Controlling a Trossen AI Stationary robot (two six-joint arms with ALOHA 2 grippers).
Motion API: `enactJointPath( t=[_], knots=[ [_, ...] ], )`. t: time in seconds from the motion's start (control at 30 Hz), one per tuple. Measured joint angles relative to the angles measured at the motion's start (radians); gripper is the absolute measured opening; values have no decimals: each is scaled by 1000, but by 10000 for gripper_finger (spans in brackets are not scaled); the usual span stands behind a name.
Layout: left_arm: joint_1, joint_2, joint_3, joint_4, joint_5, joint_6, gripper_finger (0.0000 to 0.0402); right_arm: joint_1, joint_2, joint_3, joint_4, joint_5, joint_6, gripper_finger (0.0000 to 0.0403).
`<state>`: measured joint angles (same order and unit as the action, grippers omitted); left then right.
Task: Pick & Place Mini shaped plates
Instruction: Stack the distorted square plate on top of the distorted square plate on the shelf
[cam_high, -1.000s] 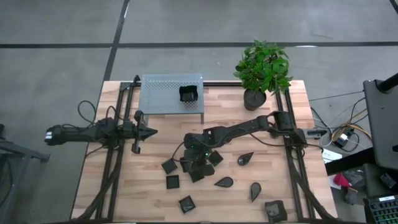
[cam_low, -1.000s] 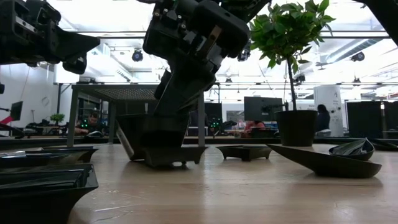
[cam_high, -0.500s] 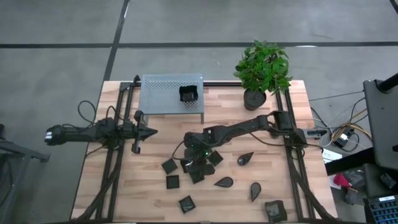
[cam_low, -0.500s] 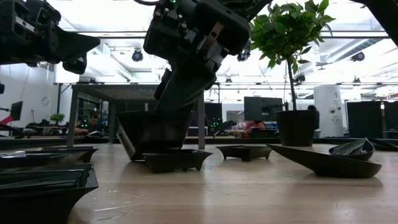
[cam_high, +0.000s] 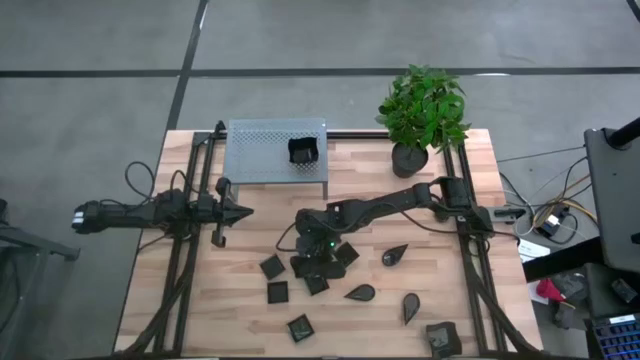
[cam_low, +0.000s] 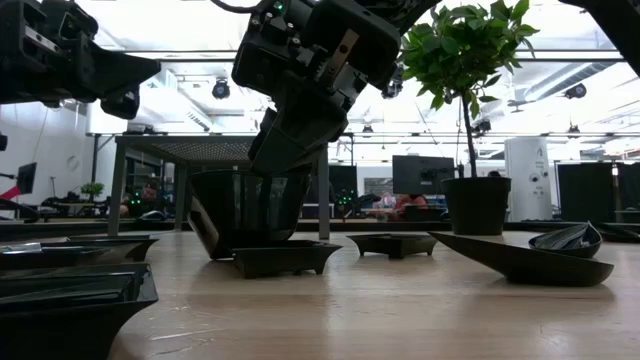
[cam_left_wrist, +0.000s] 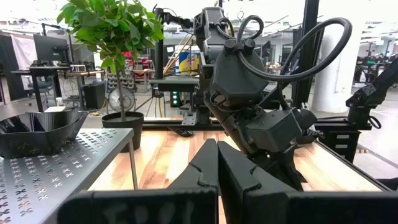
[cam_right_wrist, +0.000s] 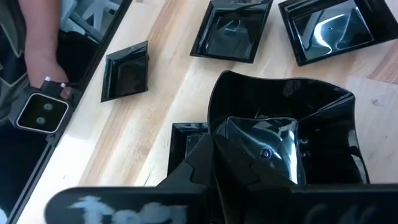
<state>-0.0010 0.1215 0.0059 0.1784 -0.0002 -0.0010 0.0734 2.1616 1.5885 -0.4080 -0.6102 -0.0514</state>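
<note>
Glossy black square mini plate (cam_right_wrist: 292, 149) is pinched at its rim by the right gripper (cam_right_wrist: 249, 168), fingers closed on the near wall; in the low view a deep black bowl stands under the gripper, behind a small black square dish (cam_low: 280, 257) that sits flat on the light wooden slatted table (cam_high: 250, 300). From above the right gripper (cam_high: 318, 247) sits over the middle cluster and hides the held plate plus whatever lies directly under it (count of plates there can't be made out). Loose dark square plates lie around it: one (cam_high: 271, 267) just to the left, one (cam_high: 278, 292) nearer the front edge, one (cam_high: 299, 328) close to the front edge. Dark teardrop plates lie to the right: (cam_high: 394, 256), (cam_high: 360, 293), (cam_high: 410, 307), and a dark squarish piece (cam_high: 439, 338) at the front right corner, partly cut off by the frame rail. One black square dish (cam_high: 302, 151) rests on the grey perforated metal shelf (cam_high: 260, 155) at the back. Green leafy plant in a dark pot (cam_high: 420, 115) stands at the back right corner, well apart from the cluster. Left gripper (cam_high: 238, 211) waits at the left side, fingers pressed together and holding nothing, as the left wrist view shows (cam_left_wrist: 217, 177). Bare wood is open between left gripper and the cluster, and along the front left. Low view's left edge crops two near plates (cam_low: 70, 290).
</note>
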Motion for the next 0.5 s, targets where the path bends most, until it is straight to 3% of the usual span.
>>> enactJointPath(
  t=[0.17, 0.3, 0.5],
  knots=[
    [0, 0, 0, 0, 0, 0, 0, -11, 0, 0, 2, -80, 49, 8],
    [0, 0, 0, 0, 0, 0, 0, -18, 0, 0, 7, -80, 64, 8],
    [0, 0, 0, 0, 0, 0, 0, -9, 0, -1, 5, 58, 19, 8]
  ],
)
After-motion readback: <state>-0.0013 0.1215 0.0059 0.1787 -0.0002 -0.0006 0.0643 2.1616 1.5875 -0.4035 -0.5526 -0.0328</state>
